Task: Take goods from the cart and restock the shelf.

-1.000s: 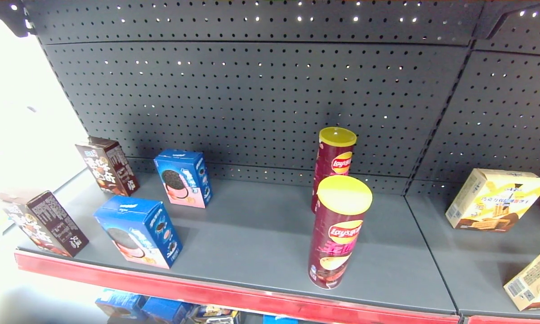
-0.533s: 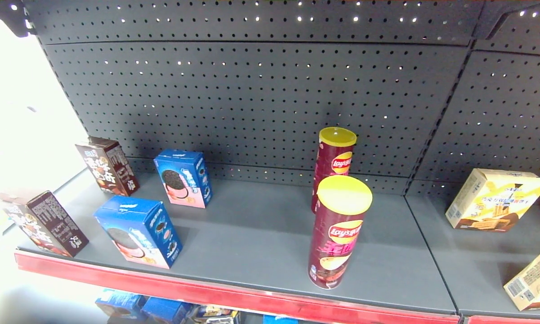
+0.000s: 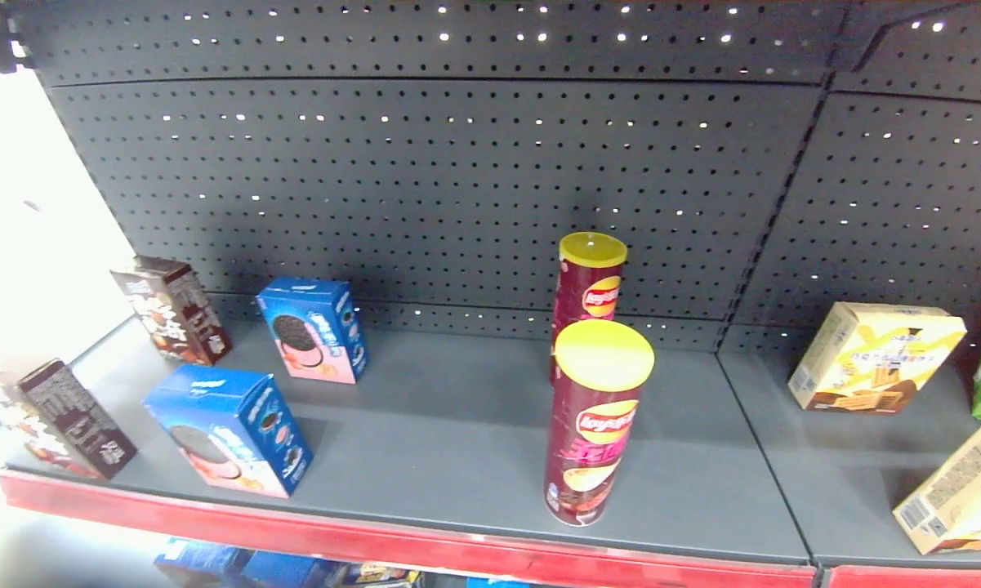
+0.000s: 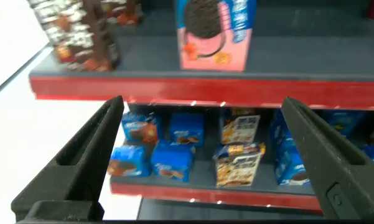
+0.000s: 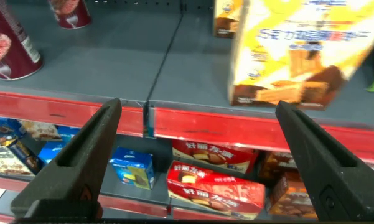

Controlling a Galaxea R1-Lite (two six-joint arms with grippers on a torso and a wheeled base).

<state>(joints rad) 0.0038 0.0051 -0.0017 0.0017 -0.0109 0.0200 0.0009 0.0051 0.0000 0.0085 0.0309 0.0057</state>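
Wrist views show boxes (image 4: 172, 159) below the red front edge of the shelf (image 3: 457, 433); left gripper (image 4: 202, 107) and right gripper (image 5: 199, 107) jaws wide, empty. Head view: chip can (image 3: 592, 425) near that edge; corner box (image 3: 956, 490) cut off.

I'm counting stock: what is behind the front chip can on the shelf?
A second can stands upright behind the front can, yellow lid on. Its lower half is covered, so whether they touch cannot be told.

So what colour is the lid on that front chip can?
Yellow lid, on a maroon can; clearest in the head view.
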